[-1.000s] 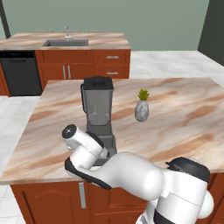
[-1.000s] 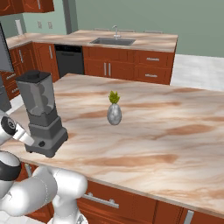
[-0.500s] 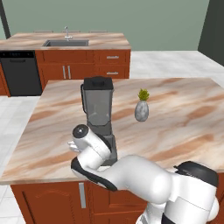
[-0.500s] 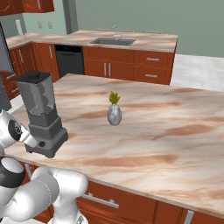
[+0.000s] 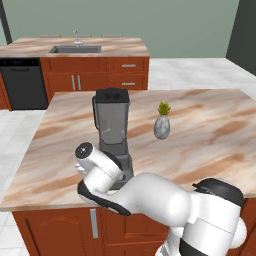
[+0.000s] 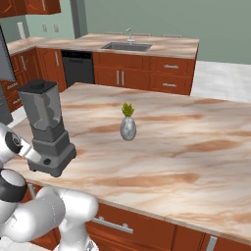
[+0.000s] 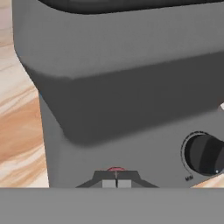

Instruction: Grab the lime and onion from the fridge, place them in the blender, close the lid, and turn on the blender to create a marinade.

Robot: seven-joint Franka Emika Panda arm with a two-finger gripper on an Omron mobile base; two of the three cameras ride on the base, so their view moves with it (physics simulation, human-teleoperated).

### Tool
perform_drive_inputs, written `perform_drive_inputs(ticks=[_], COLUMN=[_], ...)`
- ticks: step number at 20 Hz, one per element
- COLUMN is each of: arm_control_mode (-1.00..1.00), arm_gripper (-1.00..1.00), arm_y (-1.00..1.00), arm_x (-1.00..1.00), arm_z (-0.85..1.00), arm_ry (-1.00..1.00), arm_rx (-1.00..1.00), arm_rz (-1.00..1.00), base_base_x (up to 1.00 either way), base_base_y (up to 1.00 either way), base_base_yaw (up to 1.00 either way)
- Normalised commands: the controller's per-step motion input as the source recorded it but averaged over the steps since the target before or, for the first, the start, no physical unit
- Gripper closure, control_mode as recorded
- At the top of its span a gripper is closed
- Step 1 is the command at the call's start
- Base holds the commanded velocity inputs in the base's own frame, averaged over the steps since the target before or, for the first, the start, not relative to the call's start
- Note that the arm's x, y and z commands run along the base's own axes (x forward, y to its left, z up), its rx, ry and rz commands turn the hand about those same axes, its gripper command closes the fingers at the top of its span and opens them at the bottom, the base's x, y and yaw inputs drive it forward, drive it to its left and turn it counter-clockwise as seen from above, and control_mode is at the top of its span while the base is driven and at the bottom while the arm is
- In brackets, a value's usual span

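The dark grey blender (image 5: 113, 131) stands near the island counter's front edge, with the black lid (image 5: 111, 94) sitting on its smoky jar. From the right base view the blender (image 6: 47, 128) is at the counter's left end. In the hand view my gripper (image 7: 116, 183) is shut, fingertips together right below the red button (image 7: 116, 169) on the blender base (image 7: 131, 109). The black knob (image 7: 204, 154) sits to the button's right. My wrist (image 5: 95, 165) covers the base's front. The lime and onion are out of view; the smoky jar shows nothing clearly inside.
A small grey vase with green leaves (image 5: 161, 123) stands on the marble island counter (image 5: 210, 130), right of the blender. A back counter with a sink (image 5: 75, 48) and a black dishwasher (image 5: 22, 82) lies beyond. A grey slab (image 6: 4, 59) shows at the left edge.
My hand has shifted slightly in toward the front of the blender base. The blender, lid and vase have not moved, and the gripper has stayed shut.
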Motion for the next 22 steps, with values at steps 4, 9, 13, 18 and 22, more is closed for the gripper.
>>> perform_drive_inputs(ticks=[4,9,13,18,22], arm_control_mode=[-1.00,-1.00,-1.00,-1.00,-1.00], arm_gripper=[1.00,1.00,1.00,1.00,1.00], arm_y=[-0.12,0.00,0.00,0.00,0.00], arm_x=[0.05,0.00,-0.02,-0.06,-0.04], arm_z=[-0.40,0.02,0.09,0.01,-0.44], arm_ry=[0.05,0.02,0.00,0.00,0.10], arm_rx=[-0.04,0.00,0.00,0.00,0.00], arm_rz=[0.00,0.00,0.01,0.03,0.08], base_base_x=[0.00,0.00,0.00,0.00,0.00], base_base_y=[0.00,0.00,0.00,0.00,0.00], base_base_yaw=[0.00,0.00,0.00,0.00,0.00])
